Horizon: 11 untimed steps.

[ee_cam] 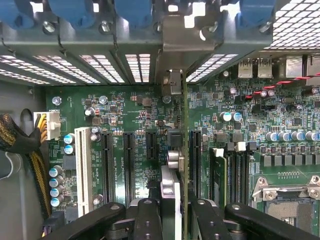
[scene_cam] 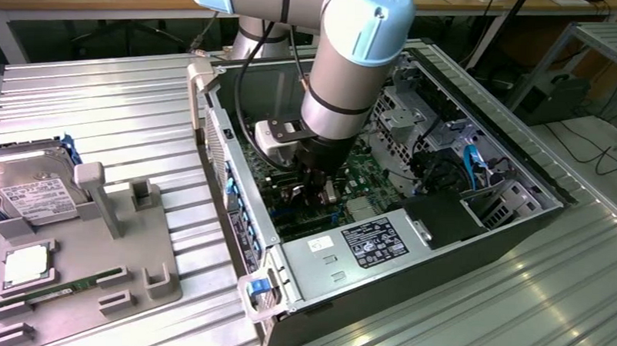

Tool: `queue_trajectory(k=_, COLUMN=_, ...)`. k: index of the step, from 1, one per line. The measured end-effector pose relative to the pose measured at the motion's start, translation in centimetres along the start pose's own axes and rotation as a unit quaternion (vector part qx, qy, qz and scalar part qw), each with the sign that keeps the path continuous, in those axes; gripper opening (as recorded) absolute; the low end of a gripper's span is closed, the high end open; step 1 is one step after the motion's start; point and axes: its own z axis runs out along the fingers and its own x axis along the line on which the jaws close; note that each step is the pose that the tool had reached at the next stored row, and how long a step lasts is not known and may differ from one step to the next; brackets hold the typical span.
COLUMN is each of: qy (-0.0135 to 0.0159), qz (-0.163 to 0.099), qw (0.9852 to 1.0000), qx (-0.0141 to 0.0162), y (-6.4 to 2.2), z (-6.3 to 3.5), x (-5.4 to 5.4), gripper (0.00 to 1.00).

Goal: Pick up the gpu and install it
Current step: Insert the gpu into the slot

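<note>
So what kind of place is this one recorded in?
Probably a lab or workshop bench for computer assembly: an open dark desktop computer case on a ribbed metal table, beside a grey parts fixture holding a silver hard drive.

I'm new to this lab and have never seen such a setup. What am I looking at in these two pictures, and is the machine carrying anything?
The grey and pale-blue jointed robot arm reaches down into an open desktop computer case lying on a ribbed metal table. One picture is taken from off the arm; the other from a camera on its wrist, looking at the green motherboard. Its black gripper is shut on the gpu, a thin card seen edge-on, standing over the slots. Beside the case, a grey tray holds a silver hard drive and a green memory stick.
</note>
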Motion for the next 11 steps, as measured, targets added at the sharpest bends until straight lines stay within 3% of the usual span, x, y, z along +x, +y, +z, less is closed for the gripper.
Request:
queue_trajectory(k=1, qy=-0.0011, qz=0.0, qw=1.0, qx=0.0008, y=0.0, z=0.08, x=0.0, gripper=0.29)
queue_trajectory(k=4, qy=0.0005, qz=0.0, qw=1.0, qx=0.0018, y=0.02, z=-0.5, x=-0.1, gripper=0.36)
queue_trajectory(k=11, qy=0.0004, qz=0.0, qw=1.0, qx=0.0057, y=0.1, z=-3.5, x=-0.4, gripper=0.36)
